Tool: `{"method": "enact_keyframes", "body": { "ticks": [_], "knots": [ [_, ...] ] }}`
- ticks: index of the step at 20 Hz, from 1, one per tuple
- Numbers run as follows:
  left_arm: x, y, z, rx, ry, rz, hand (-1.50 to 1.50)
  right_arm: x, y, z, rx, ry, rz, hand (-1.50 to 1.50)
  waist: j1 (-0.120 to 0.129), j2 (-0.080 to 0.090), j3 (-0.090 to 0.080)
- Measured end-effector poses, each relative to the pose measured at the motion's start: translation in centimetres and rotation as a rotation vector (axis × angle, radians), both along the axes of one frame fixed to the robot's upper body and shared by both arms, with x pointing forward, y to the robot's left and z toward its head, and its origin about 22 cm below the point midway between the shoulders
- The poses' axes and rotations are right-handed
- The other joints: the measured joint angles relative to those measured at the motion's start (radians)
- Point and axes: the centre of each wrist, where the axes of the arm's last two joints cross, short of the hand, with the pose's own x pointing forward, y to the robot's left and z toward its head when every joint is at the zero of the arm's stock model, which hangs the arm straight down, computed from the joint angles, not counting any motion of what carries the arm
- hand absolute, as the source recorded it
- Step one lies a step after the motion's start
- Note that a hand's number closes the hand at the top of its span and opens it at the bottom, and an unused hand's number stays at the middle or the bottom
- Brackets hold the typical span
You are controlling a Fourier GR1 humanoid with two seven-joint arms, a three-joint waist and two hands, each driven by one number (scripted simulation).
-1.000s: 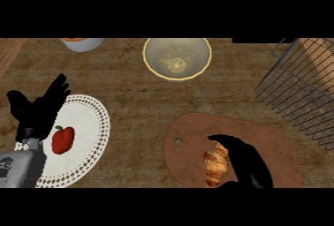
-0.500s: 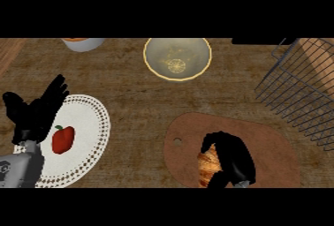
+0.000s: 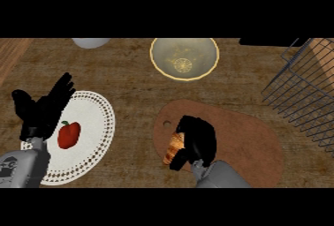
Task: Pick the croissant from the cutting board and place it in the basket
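The surface [image 3: 124, 75] carries the wire basket [image 3: 306, 97] at the frame's right edge, well apart from the board [image 3: 254, 137] at lower centre. A plate [image 3: 91, 110] lies at left and a bowl [image 3: 154, 55] at top centre. The left hand [image 3: 42, 110] rests open over the plate's left rim, out of the way. The right hand [image 3: 199, 139] curls round the croissant [image 3: 173, 148] at the board's left side, apparently grasping it for the lift, though it seems not yet raised
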Motion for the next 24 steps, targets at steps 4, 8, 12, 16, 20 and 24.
{"method": "enact_keyframes", "body": {
  "ticks": [4, 8, 12, 16, 20, 24],
  "knots": [
    [0.4, -0.5, 0.6, -0.001, 0.001, -0.003, 0.00, 0.7, 2.0, 1.2, 0.096, -0.074, 0.004, 1.50, 0.000, 0.002, 0.003],
    [0.6, -0.2, 0.5, -0.004, 0.001, -0.001, 0.00, 0.7, 3.4, 3.4, 0.247, -0.260, 0.005, 1.50, -0.001, 0.002, 0.005],
    [0.7, 0.1, 0.4, -0.003, 0.008, 0.011, 0.00, 0.7, 4.8, 6.1, 0.283, -0.462, 0.036, 1.50, -0.013, -0.003, 0.004],
    [0.0, 0.2, 0.1, -0.005, 0.016, 0.026, 0.00, 1.0, 5.4, 9.1, 0.261, -0.591, 0.014, 1.50, -0.025, -0.010, 0.004],
    [-0.1, 0.7, 0.2, 0.001, 0.018, 0.035, 0.00, 1.9, 5.4, 12.1, 0.239, -0.666, -0.049, 1.50, -0.034, -0.010, 0.004],
    [-0.1, 0.8, 0.2, 0.004, 0.014, 0.037, 0.00, 3.0, 5.1, 15.3, 0.221, -0.731, -0.114, 1.50, -0.040, -0.010, 0.003]
  ]
}}
